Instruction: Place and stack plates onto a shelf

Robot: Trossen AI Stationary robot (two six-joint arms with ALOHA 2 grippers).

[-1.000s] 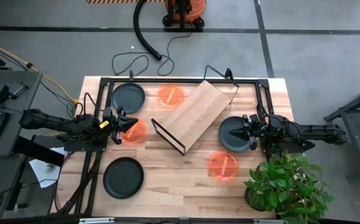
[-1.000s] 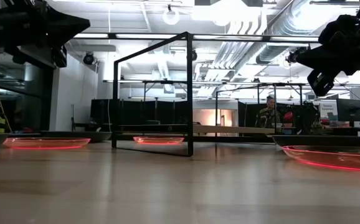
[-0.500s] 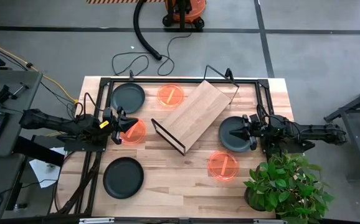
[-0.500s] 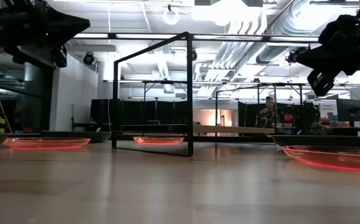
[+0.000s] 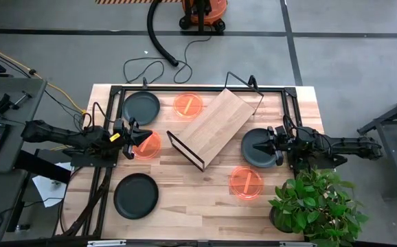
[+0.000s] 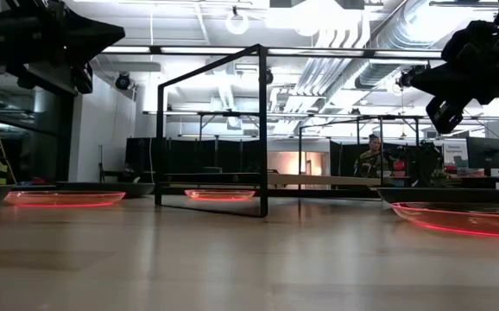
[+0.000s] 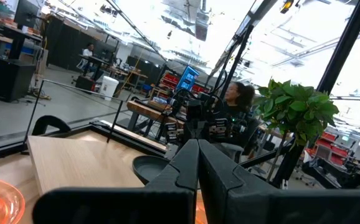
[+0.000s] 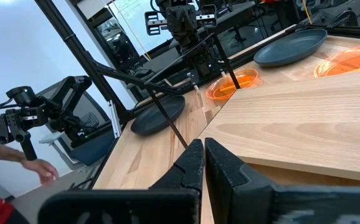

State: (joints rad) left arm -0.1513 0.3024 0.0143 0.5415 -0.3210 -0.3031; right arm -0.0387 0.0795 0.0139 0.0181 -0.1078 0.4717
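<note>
both arms hang above the table, nothing in either gripper. the left gripper (image 5: pixel 138 136) hovers over an orange plate (image 5: pixel 148 145) on the left side, its fingers (image 7: pixel 212 168) pressed together and empty. the right gripper (image 5: pixel 262 145) sits over the dark plate (image 5: pixel 259 148) by the shelf's right, fingers (image 8: pixel 220 163) closed too, gripping nothing.

the shelf (image 5: pixel 216 126) lies slanted mid-table, its board bare. no plate is on it yet: two dark ones at far left (image 5: pixel 141 107) and near left (image 5: pixel 136 195), orange ones at the back (image 5: pixel 188 105) and near right (image 5: pixel 246 182).

the trouble ahead, as i read it: closed fingers can't take a rim, so a descent like this likely just shoves a plate along the wood. these plates lie flat and low, so a shallow pinch may slip off the rim. the shelf's slant means a plate set too close to an edge could tip off, and the wire frame (image 5: pixel 183 149) at its ends could catch an arm coming in.
</note>
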